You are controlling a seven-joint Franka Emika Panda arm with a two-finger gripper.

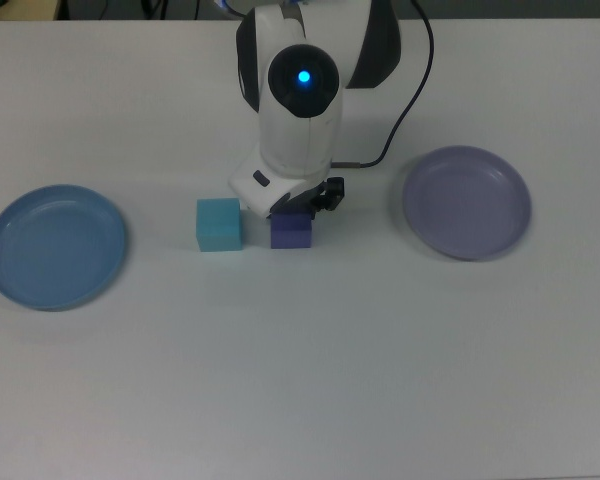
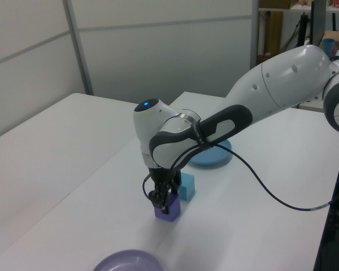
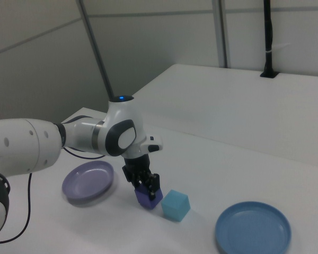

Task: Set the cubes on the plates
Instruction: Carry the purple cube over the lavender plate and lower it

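Between plates, pincer (image 2: 164,204) closed around purple cube (image 2: 168,210) on table.

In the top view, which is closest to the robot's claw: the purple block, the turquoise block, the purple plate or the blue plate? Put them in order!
Measured from the gripper:
1. Small purple-blue cube, right at the gripper.
2. Light turquoise cube, on the top view's left.
3. Round lavender plastic plate, on the top view's right.
4. Round blue plastic plate, far on the top view's left.

White arm (image 2: 282,79), black cable (image 2: 265,186), blue light (image 1: 303,76)
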